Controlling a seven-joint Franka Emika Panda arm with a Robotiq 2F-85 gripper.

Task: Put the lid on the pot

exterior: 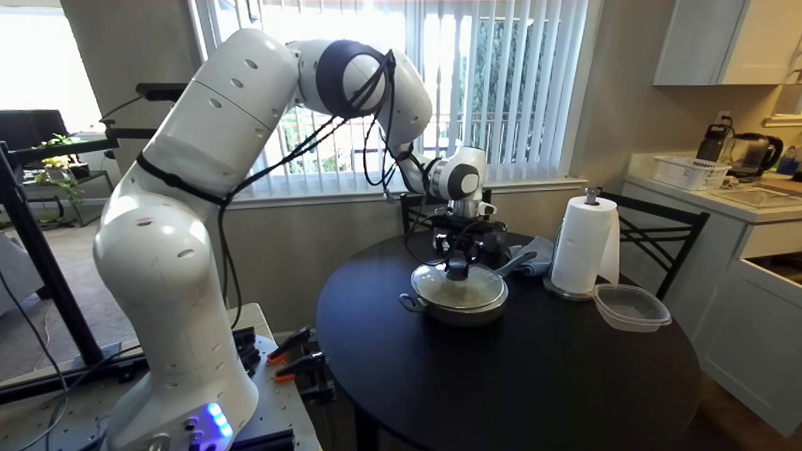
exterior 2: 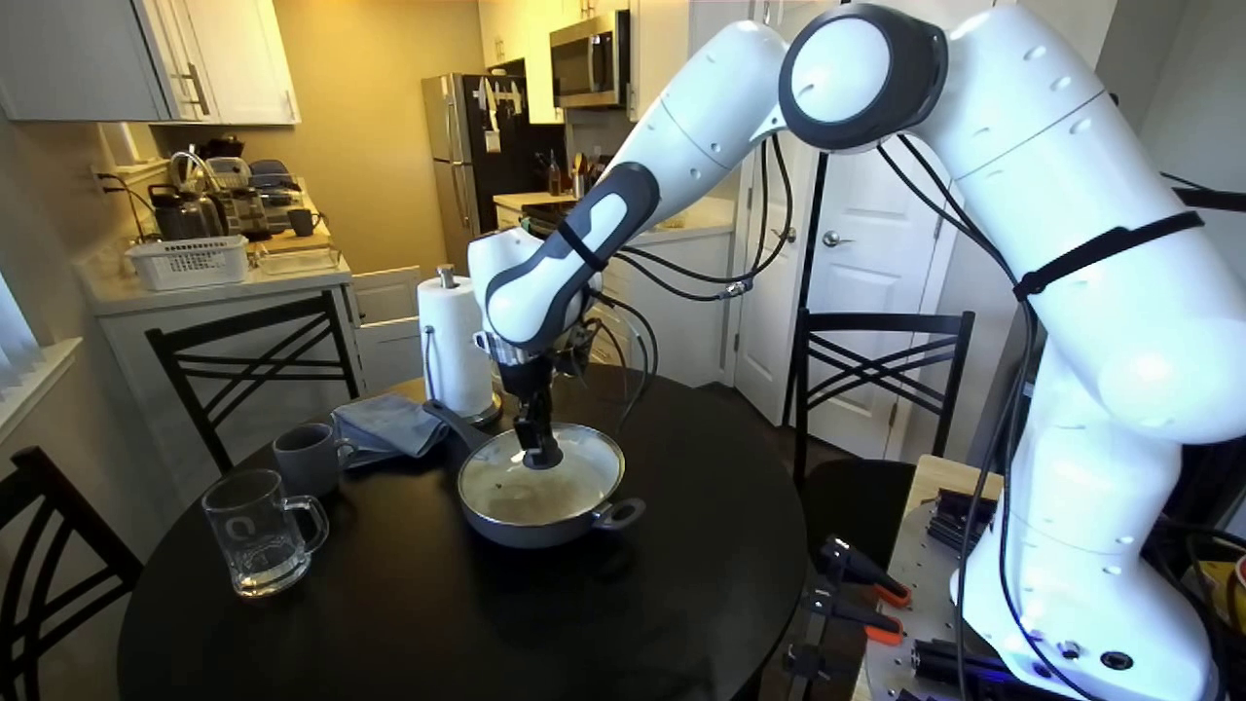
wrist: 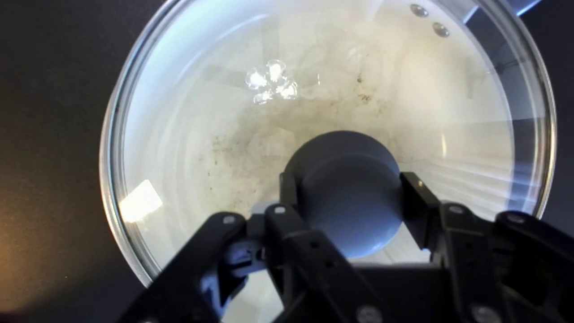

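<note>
The round clear glass lid [exterior: 432,285] lies over the pot [exterior: 463,318] in both exterior views. The lid [exterior 2: 591,465] nearly lines up with the pot [exterior 2: 526,535], but in an exterior view its rim looks slightly shifted from the pot's rim. I cannot tell whether it rests fully on it. My gripper [exterior: 459,263] is directly above the lid's middle. In the wrist view its fingers [wrist: 347,190] press on both sides of the dark round knob [wrist: 352,220]. The pale, stained pot interior shows through the glass of the lid [wrist: 287,121].
A long pot handle [exterior: 517,263] points toward a grey-blue cloth [exterior 2: 389,425]. A paper towel roll [exterior: 583,247] and a clear plastic container [exterior: 630,310] stand beside the pot. A glass mug [exterior 2: 258,535] and a grey mug [exterior 2: 310,460] stand on the dark round table [exterior 2: 409,623].
</note>
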